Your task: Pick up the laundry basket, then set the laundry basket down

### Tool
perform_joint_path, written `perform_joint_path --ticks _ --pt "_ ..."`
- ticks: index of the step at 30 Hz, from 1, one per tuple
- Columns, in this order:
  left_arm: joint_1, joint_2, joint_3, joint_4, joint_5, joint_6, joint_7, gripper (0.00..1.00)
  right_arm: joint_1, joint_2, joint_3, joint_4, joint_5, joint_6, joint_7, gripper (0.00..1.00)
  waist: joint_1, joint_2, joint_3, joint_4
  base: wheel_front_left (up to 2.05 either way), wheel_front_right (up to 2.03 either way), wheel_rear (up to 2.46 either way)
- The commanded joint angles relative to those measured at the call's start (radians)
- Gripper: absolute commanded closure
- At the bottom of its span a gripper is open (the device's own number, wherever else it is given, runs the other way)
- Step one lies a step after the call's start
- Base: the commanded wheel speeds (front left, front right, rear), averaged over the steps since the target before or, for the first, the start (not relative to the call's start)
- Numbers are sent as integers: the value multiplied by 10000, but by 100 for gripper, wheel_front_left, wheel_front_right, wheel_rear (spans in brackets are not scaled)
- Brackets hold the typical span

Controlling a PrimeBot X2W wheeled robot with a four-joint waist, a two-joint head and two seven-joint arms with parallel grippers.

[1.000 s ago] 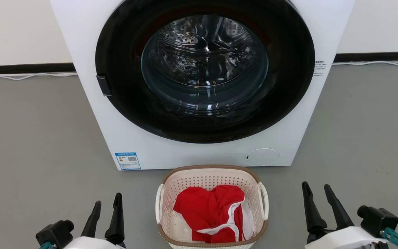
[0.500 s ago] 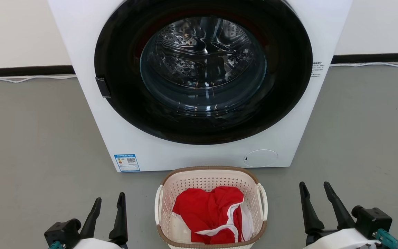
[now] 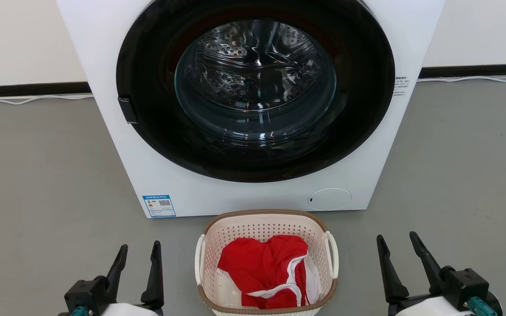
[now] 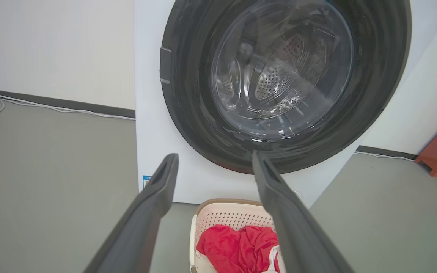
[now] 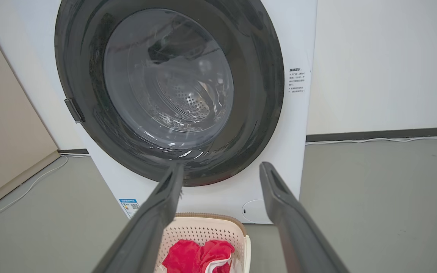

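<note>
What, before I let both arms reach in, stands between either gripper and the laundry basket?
Nothing visible. Bare grey floor lies between the open left gripper and the laundry basket, and between the open right gripper and it. The washing machine stands behind the basket, off both paths.

Laundry basket [image 3: 262,229]: cream-white, perforated dot grid, brown woven-look rim, white handles. Garment [image 3: 257,268] inside: red with white trim. Washing machine [image 3: 112,145]: white body, black door ring [image 3: 158,131], silvery perforated drum [image 3: 253,57], blue label [image 3: 159,205]. Floor [image 3: 37,175]: plain grey. Wall [image 3: 16,39]: off-white, dark skirting [image 3: 29,88]. Left gripper [image 3: 140,245] and right gripper [image 3: 395,235]: black fingers.
</note>
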Motion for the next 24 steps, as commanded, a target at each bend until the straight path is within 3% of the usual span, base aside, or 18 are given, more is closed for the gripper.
perform_joint_path --ticks 1,24 --pt "-126 92 248 -322 335 80 -146 0 -220 -112 272 -264 -350 69 -214 0 0 0 1 -9 0 0 0" --pt "-228 96 233 -239 358 -37 -228 0 -288 -116 99 -159 -383 71 -295 0 0 0 243 16 0 0 0"
